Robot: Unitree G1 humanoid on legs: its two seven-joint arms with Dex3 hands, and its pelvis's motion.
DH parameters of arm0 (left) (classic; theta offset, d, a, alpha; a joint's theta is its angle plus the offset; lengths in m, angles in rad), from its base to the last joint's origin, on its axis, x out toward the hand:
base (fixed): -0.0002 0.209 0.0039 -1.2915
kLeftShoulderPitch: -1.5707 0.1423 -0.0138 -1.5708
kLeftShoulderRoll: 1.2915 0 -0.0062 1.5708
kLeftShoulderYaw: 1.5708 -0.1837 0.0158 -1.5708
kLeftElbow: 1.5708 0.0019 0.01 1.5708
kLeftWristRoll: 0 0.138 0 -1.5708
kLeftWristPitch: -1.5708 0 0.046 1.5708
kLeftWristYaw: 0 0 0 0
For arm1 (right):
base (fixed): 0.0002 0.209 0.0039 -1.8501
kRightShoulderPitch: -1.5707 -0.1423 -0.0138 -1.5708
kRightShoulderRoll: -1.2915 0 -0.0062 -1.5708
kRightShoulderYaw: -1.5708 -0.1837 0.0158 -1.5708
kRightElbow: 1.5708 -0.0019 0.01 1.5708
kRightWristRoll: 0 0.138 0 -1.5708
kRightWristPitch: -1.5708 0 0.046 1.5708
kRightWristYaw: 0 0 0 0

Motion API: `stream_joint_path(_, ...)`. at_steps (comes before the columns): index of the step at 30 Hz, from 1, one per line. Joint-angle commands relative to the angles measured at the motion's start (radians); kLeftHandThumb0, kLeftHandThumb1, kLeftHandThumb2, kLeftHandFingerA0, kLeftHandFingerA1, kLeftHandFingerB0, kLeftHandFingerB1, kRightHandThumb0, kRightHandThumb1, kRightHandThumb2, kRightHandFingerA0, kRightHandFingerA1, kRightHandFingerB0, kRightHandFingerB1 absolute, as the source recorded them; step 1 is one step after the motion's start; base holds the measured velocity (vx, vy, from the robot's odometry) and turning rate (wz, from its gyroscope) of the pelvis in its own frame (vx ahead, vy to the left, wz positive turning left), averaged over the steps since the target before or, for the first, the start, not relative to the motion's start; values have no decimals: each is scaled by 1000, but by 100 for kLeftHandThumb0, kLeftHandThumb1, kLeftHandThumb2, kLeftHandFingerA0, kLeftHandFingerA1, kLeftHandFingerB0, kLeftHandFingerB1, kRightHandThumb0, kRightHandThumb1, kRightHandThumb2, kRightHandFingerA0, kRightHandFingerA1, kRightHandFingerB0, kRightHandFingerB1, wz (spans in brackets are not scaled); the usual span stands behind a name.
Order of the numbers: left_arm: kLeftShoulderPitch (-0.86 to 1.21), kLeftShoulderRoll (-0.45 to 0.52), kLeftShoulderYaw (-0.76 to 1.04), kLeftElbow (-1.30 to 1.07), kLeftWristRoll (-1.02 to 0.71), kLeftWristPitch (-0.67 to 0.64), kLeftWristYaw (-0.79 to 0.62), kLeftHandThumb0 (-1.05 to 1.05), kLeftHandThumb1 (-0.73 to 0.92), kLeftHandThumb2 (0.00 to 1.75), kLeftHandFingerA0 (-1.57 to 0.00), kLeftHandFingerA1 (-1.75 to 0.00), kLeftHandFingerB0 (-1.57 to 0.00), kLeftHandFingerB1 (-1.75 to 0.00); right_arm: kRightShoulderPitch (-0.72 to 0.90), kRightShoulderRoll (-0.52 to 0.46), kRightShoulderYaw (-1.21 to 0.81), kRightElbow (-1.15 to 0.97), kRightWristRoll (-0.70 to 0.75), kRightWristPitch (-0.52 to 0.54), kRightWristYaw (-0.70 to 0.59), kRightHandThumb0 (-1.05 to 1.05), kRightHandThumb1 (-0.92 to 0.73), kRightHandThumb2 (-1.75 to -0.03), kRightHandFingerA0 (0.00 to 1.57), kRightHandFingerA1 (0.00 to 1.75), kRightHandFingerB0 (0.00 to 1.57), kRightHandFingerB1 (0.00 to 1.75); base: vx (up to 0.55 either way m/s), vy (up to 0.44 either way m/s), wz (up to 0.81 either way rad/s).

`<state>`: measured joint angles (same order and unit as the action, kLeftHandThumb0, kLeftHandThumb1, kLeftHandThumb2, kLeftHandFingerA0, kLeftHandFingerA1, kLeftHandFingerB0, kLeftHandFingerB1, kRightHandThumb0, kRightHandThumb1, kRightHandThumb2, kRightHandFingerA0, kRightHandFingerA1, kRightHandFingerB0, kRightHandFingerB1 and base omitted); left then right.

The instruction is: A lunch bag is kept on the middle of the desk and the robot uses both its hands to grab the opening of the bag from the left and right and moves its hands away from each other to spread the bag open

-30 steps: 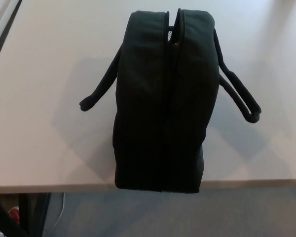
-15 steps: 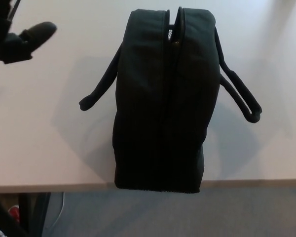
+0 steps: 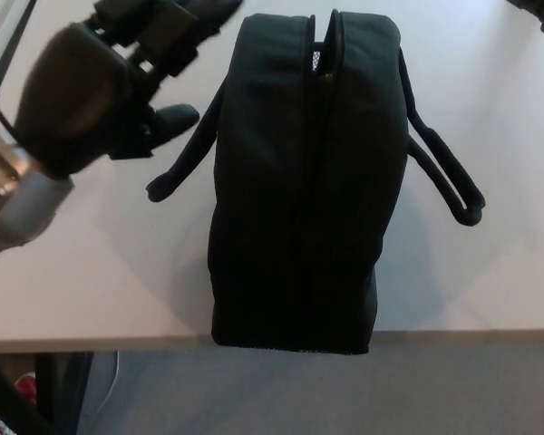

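Lunch bag [image 3: 304, 181]: we see it black, centre frame, on the desk [image 3: 91, 272].
Left hand [image 3: 95, 86]: upper left, fingers spread, grasping nothing, beside the bag's left strap [image 3: 186, 159].
Right hand: we cannot tell; only a dark sliver at the top right corner.

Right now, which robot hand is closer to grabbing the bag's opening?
The left hand. It hovers open just beside the lunch bag, fingers pointing toward the slightly parted far end of the top opening. Only a dark sliver at the top right corner might be the right hand.
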<state>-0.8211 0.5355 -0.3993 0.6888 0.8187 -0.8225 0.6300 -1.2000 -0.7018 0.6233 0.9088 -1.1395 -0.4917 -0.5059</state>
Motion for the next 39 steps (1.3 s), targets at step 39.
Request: stream_joint_path(39, -107, -59, -451, 273, 365, 67, 639, -13, 58, 61, -38, -36, -9, -35, 315, -122, -290, -927, 287, 72, 414, -37, -58, -58, 37, 35, 21, 29, 0, 0, 0)
